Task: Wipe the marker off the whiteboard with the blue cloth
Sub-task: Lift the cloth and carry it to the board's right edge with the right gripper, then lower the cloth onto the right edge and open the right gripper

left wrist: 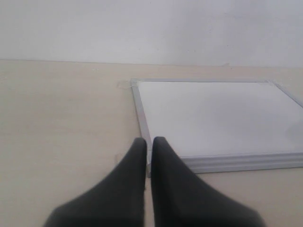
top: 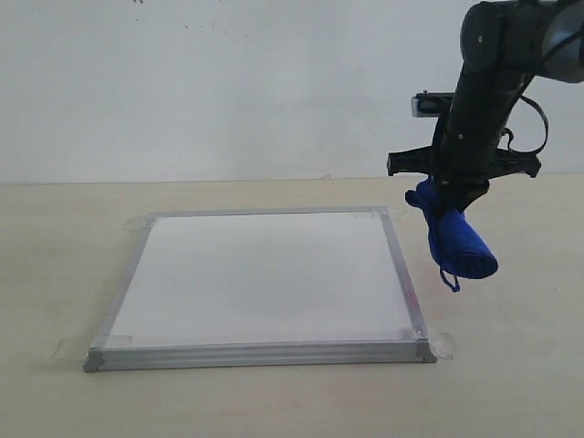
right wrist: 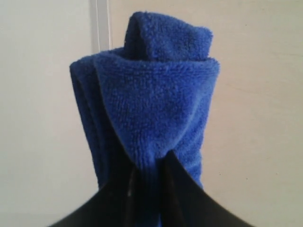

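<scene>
Dark fingers (right wrist: 113, 198) of the right end effector (right wrist: 147, 175) fill the foreground of the right wrist view, pinched tight on a gathered fold of the blue cloth (right wrist: 151, 94), whose plush bulk bunches out beyond them. In the exterior view the cloth hangs in the air from that end effector, its loop (top: 450, 281) dangling lowest, just outside the right edge of the whiteboard (top: 265, 274) and clear of the surface (top: 511, 365). No red marker can be made out on the board's face in any view; it reads as plain white, so the wiping looks finished or nearly so, and this seems to be a lifted pass beside the board.

If a faint trace remains, the cloth should come down inside the silver frame (top: 260, 354), not across it, so the loop does not snag the lip. Only plush should meet the board, with the fingers kept above it. Pressure should be light and even, in overlapping strokes, since just tape tabs (top: 441, 345) at the corners hold the board in place.

Off the board's left front corner, the left end effector (left wrist: 149, 144) hovers well above the table with its jaws drawn almost together, gripping nothing
</scene>
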Robot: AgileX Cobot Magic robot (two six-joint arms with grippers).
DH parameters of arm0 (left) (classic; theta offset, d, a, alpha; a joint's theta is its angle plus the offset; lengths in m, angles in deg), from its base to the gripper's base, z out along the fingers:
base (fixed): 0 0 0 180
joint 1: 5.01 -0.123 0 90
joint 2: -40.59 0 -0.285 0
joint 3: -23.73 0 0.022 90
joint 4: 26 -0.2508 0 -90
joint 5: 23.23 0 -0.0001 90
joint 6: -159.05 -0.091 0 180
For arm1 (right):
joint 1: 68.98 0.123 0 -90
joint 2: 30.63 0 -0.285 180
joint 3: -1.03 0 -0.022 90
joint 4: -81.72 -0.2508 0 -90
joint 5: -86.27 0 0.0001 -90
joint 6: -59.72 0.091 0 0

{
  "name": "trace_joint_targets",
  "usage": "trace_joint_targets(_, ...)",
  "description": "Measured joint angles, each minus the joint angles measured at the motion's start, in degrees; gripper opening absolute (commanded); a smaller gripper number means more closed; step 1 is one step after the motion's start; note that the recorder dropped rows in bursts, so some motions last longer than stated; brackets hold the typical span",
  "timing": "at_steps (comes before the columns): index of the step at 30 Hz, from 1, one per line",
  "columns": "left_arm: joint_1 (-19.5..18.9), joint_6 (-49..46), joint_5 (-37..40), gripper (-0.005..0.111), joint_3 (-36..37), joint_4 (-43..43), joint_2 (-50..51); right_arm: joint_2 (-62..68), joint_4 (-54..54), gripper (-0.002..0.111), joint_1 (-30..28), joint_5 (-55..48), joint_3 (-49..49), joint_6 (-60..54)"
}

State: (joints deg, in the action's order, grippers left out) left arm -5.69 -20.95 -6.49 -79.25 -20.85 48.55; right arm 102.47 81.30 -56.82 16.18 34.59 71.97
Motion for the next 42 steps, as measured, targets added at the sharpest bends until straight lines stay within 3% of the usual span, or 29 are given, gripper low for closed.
trace_joint_targets(14, 0.00, 0.00, 0.00, 0.004, 0.00, 0.00, 0.00, 5.60, 0.00, -0.001, 0.44, 7.37, 0.00, -3.40)
trace_joint_targets(35, 0.00, 0.00, 0.00, 0.004, 0.00, 0.00, 0.00, 8.40, -0.34, -0.001, 0.47, 5.89, 0.00, -2.57)
trace_joint_targets(42, 0.00, 0.00, 0.00, 0.004, 0.00, 0.00, 0.00, 8.40, -0.34, -0.001, 2.93, 7.90, 0.00, -2.57)
